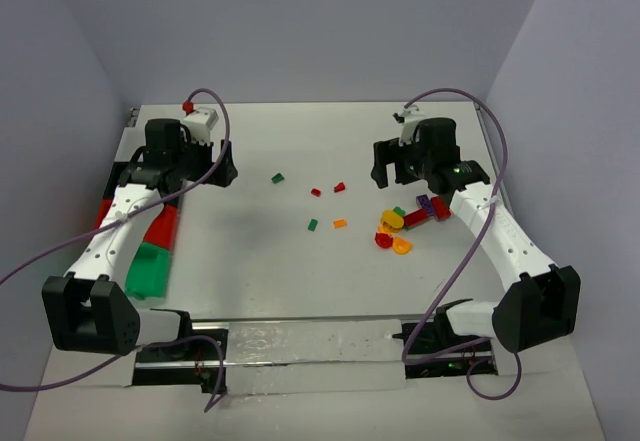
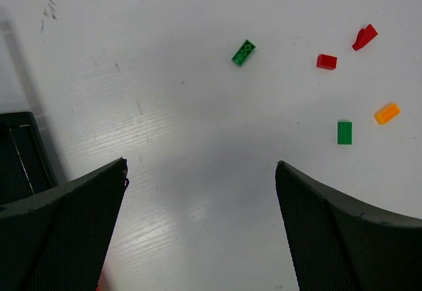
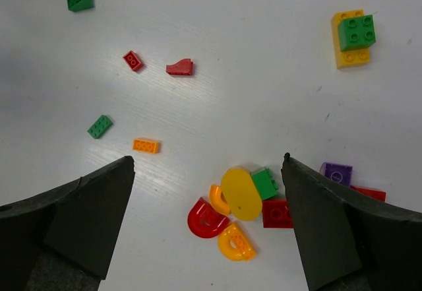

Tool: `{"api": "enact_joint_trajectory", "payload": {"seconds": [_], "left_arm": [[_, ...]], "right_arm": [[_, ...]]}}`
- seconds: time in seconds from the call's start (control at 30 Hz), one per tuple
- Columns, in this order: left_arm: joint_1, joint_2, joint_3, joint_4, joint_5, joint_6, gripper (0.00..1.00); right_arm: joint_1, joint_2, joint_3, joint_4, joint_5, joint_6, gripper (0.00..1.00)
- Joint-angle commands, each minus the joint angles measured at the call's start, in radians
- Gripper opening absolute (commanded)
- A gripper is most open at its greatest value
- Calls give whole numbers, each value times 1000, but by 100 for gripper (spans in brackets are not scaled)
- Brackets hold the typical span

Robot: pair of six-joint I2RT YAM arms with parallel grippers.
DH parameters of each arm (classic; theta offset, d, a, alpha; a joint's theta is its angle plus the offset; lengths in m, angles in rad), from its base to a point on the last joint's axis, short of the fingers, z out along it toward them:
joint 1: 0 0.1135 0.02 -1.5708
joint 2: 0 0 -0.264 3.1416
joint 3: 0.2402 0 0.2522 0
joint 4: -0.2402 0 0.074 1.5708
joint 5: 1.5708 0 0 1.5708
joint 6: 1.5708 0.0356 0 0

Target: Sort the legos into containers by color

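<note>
Small legos lie scattered mid-table: a green brick [image 1: 278, 176], two red pieces [image 1: 316, 192], another green one [image 1: 313, 224] and an orange one [image 1: 340, 224]. A mixed pile [image 1: 400, 229] of yellow, red, orange, green and purple pieces lies near the right arm. My right gripper [image 3: 208, 159] hangs open above that pile, over the yellow oval [image 3: 242, 193] and red arch [image 3: 206, 218]. My left gripper [image 2: 201, 165] is open over bare table, short of the green brick [image 2: 243, 53]. The containers sit at the left edge: red [image 1: 165, 226], green [image 1: 150, 269] and black [image 2: 20, 152], partly hidden by the left arm.
A yellow brick with a green one stacked on it [image 3: 353, 33] lies apart, far right in the right wrist view. A purple piece [image 3: 336, 172] peeks from behind the right finger. Grey walls close in the table on three sides.
</note>
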State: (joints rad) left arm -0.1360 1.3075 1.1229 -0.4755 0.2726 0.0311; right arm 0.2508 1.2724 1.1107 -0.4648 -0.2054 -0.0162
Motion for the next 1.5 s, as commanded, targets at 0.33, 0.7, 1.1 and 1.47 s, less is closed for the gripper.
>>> {"api": "enact_joint_trajectory", "payload": {"seconds": [0.33,0.7,1.1,1.47], "left_arm": [[-45,167,246,-45,-2,51,99],[-171,591,569,-166,7,112,98],[-237,842,692,-157,-25,154,71],[-263,912,696,-159,-21,176,58]], "right_arm": [[-4,27,54,-34,27,-38,100],[-22,88,67,-112,-19,-66,100],[-38,147,123,-154,-45,-70,100],[-58,174,143,-172,-72,-77,100]]}}
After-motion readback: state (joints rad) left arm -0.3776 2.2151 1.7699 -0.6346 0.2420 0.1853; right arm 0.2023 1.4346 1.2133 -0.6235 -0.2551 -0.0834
